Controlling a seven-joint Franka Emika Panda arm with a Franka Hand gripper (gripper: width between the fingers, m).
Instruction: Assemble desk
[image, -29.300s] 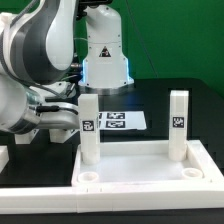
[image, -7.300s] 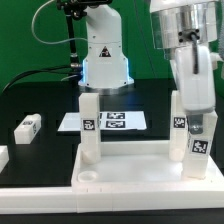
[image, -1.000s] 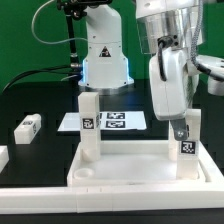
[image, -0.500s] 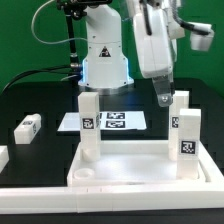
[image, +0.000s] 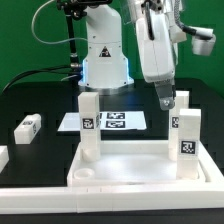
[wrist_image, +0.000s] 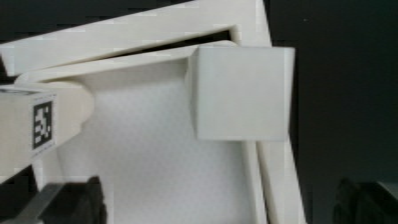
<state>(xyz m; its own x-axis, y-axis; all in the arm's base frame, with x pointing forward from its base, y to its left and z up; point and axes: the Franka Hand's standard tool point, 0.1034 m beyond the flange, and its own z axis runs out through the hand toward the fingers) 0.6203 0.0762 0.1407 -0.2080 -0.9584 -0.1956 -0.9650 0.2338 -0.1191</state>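
We saw the pincer (image: 169, 98) released, hanging above the posts (image: 185, 143). Posts lined the tabletop's (image: 130, 160) edges; its middle lay open.

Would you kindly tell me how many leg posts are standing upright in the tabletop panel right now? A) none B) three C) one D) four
B: the exterior view shows one leg post on its left side and two, the rear right post and the front right post, on its right, all upright in the tabletop panel.
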